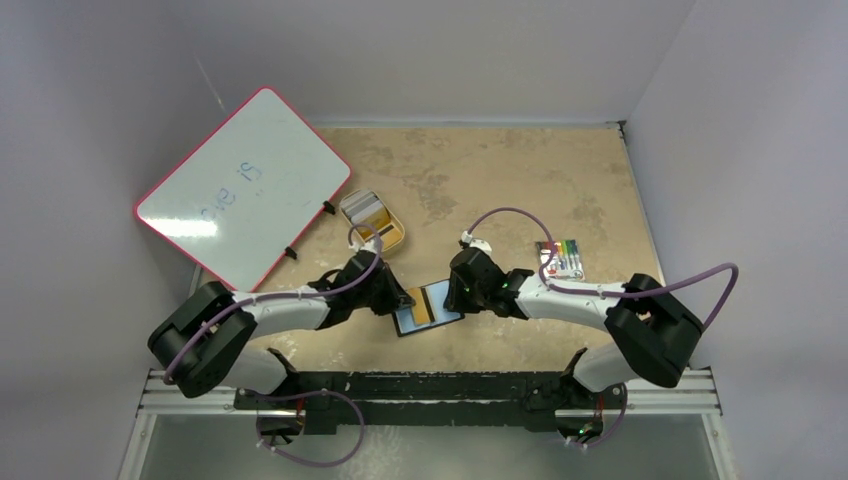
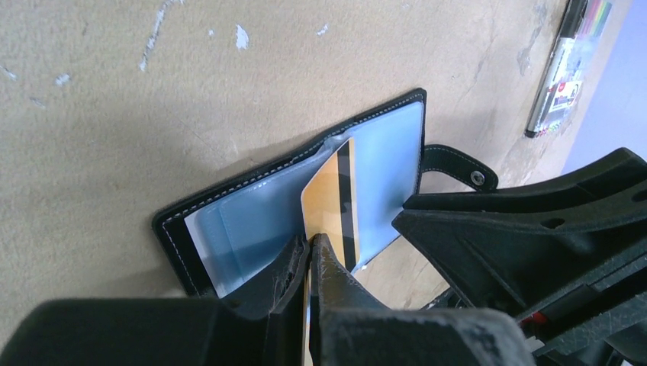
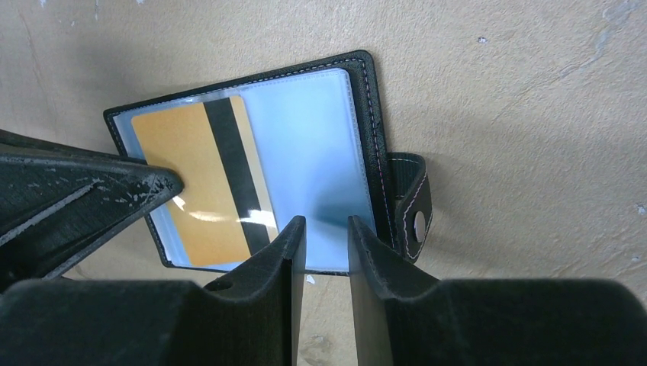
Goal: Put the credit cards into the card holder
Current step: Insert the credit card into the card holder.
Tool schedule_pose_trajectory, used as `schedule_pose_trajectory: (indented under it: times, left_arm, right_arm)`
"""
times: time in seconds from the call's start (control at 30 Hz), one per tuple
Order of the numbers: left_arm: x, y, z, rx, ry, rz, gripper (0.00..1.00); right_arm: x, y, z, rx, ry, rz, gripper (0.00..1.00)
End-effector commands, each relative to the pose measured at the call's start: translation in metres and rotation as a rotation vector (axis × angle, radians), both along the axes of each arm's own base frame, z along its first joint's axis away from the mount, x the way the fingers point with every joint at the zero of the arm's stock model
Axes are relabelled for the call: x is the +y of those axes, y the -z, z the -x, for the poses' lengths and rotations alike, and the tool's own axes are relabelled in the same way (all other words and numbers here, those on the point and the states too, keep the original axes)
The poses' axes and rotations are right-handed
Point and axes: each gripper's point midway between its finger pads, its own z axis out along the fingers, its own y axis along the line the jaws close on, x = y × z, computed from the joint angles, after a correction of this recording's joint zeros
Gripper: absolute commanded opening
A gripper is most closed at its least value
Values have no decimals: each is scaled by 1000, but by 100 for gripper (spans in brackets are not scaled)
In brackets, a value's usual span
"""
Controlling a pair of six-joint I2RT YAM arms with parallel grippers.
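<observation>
Tan, blotchy table (image 1: 480, 170) in a white-walled booth, with a whiteboard (image 1: 240, 185) propped at the far left. The holder (image 3: 313, 145) lies spread flat, blue lining up, near the front edge between the two arms. Its snap tab (image 3: 412, 202) sticks out on the right arm's side.

The left end effector (image 2: 309, 255) is pinching a gold striped card (image 2: 332, 198) by one long edge. The card is tilted over the half of the holder away from the tab, and I can't tell if its leading edge is in a slot.

The right end effector (image 3: 326, 229) is narrow, just a slit between the fingers, with nothing in it. It sits at the holder's near edge, and I can't say if it's touching.

Handling-wise, the card is light, stiff, slick plastic, so I'd guess it pivots easily in a small pinch. Best to grip the flat faces near the trailing end. The holder looks floppy and light and will probably scoot unless its bare half is pinned.
</observation>
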Motion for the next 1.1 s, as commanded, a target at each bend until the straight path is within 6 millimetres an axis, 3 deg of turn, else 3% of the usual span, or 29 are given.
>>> schedule_pose_trajectory:
  times: [0.0, 0.17, 0.47, 0.77, 1.07]
  left_arm:
    - [9, 8, 17, 33, 13, -46, 0]
    - [12, 12, 23, 43, 35, -61, 0]
    - [0, 13, 8, 5, 21, -38, 0]
    - [16, 10, -3, -48, -41, -110, 0]
    - [-3, 11, 1, -38, -38, -12, 0]
  right_arm:
    - [-3, 1, -4, -11, 28, 10, 29]
    - [-2, 2, -4, -11, 26, 7, 29]
    - [-3, 1, -3, -15, 24, -4, 29]
    - [-3, 0, -1, -14, 25, -10, 29]
    - [0, -3, -3, -16, 26, -23, 29]
